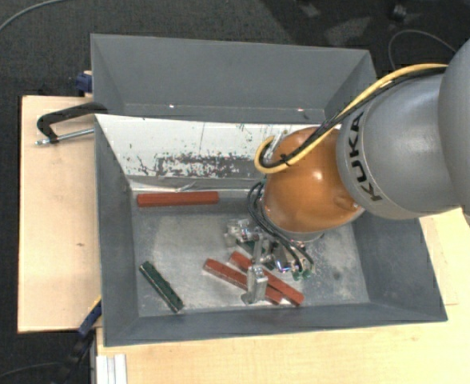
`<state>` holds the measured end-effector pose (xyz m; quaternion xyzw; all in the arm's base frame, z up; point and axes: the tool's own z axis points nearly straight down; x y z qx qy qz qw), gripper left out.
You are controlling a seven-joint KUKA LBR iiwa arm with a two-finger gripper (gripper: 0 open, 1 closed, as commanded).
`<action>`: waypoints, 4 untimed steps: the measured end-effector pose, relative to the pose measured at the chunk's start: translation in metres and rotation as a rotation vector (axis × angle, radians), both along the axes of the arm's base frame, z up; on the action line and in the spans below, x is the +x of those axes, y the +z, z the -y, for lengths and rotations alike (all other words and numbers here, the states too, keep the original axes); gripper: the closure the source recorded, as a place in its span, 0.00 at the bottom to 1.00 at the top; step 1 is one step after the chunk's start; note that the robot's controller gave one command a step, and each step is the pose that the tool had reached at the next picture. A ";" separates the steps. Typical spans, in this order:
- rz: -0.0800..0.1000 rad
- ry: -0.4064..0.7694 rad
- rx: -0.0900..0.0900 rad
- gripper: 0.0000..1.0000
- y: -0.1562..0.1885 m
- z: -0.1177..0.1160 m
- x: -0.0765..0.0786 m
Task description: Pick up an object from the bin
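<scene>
Red-brown sticks [221, 271] lie low in the bin [115, 238]; the hand [256, 285] touches them; its spread I cannot tell.

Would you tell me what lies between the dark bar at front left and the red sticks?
Nothing: in the camera view, bare bin floor separates the dark bar from the red sticks.

Grey bin [179, 242], floor scuffed: red-brown bar [177, 199] by back wall, dark bar [161, 286] front-left, 2 red bars [223, 271] side by side approx. centre-front.
</scene>
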<state>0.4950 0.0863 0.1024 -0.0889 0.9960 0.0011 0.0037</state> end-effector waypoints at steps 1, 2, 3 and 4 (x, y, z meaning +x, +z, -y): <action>-0.002 -0.122 0.000 0.00 0.001 0.014 0.004; -0.005 -0.237 0.001 0.00 -0.032 0.017 -0.003; -0.004 -0.237 0.001 0.00 -0.031 0.016 -0.002; 0.014 -0.239 0.005 1.00 -0.026 0.016 0.004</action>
